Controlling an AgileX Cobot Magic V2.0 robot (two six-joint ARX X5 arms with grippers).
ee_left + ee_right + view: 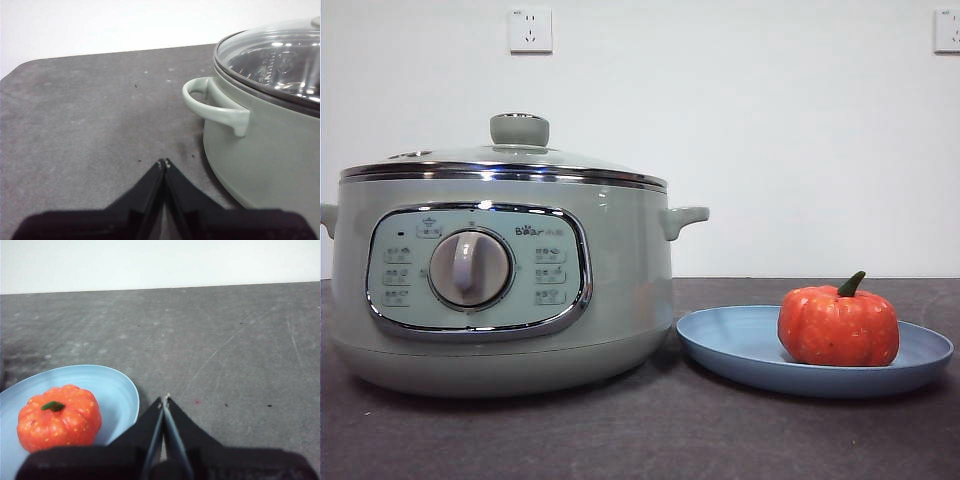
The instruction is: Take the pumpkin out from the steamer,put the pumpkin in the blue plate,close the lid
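The orange-red pumpkin (838, 326) with its dark green stem sits upright in the blue plate (735, 345), to the right of the steamer (620, 290). The glass lid (520, 158) with its green knob rests shut on the steamer. Neither gripper shows in the front view. My left gripper (164, 162) is shut and empty above the table, beside the steamer's side handle (215, 102); the lid (270, 55) shows there too. My right gripper (164, 399) is shut and empty, just off the plate's rim (127, 390), with the pumpkin (60, 417) to one side of it.
The dark grey table (640, 440) carries the steamer at the left and the plate at the right. A white wall stands behind, with two sockets (530, 30) high up. Bare table lies beyond each gripper in the wrist views (225, 330).
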